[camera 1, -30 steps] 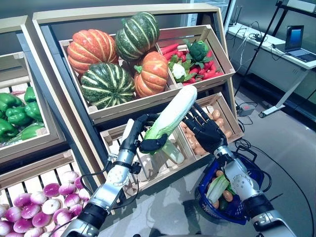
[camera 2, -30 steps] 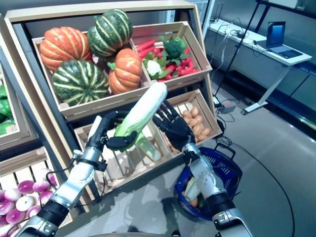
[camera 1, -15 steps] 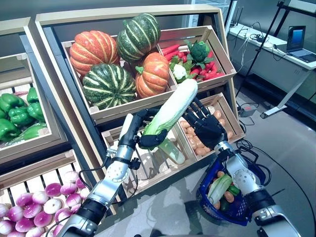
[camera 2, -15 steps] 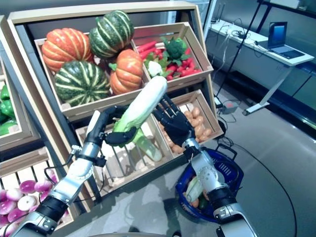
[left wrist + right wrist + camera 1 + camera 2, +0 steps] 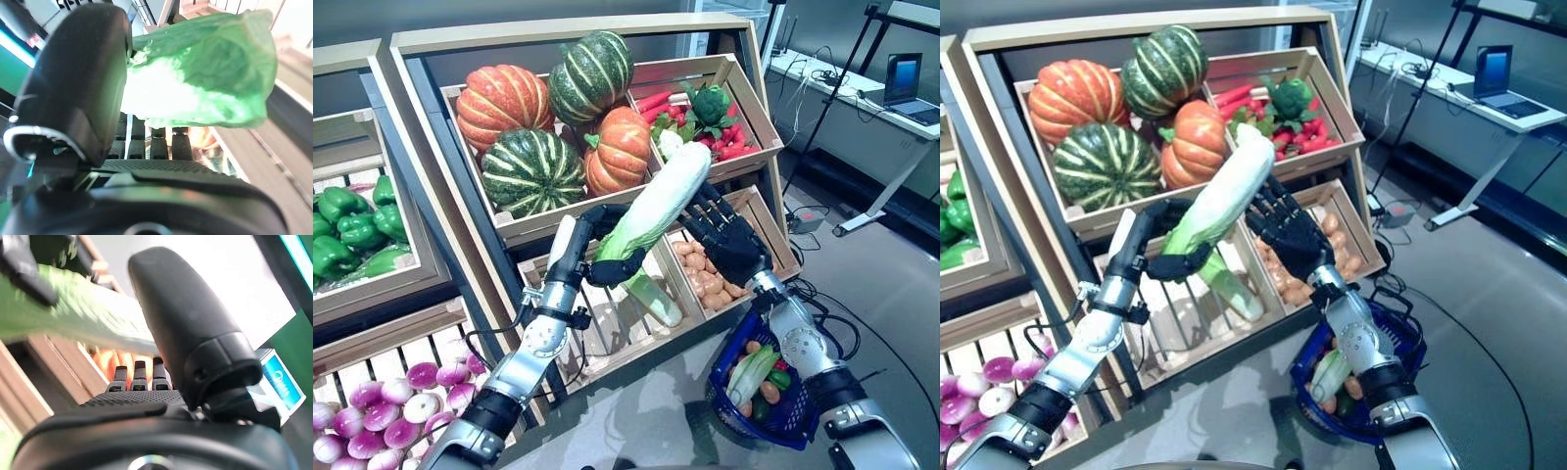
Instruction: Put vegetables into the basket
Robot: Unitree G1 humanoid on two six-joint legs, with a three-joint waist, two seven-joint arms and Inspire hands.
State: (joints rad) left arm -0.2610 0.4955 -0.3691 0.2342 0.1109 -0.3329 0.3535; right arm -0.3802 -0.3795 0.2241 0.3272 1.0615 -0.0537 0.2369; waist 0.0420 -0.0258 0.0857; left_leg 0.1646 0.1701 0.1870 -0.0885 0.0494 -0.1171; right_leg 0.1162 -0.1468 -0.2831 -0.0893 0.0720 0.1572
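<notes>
My left hand (image 5: pixel 605 245) is shut on a long white-and-green cabbage (image 5: pixel 656 203), holding it tilted up in front of the wooden stand; its green end also shows in the left wrist view (image 5: pixel 215 78). My right hand (image 5: pixel 729 240) is open, fingers spread, right beside the cabbage's upper part, above the crate of small brown vegetables. The cabbage passes behind the right hand's thumb (image 5: pixel 190 333) in the right wrist view. The blue basket (image 5: pixel 783 416) stands on the floor at the lower right, holding a pale green leafy vegetable (image 5: pixel 746 372), small orange ones and a green one.
The wooden stand (image 5: pixel 558 29) with tilted crates rises behind both hands. A second long pale vegetable (image 5: pixel 651 294) lies in the lower crate under the left hand. A white desk with a laptop (image 5: pixel 906 83) stands at the far right, across grey floor.
The left hand has raised the cabbage a little. The right hand has moved up with it, staying beside it. The camera has shifted slightly.
</notes>
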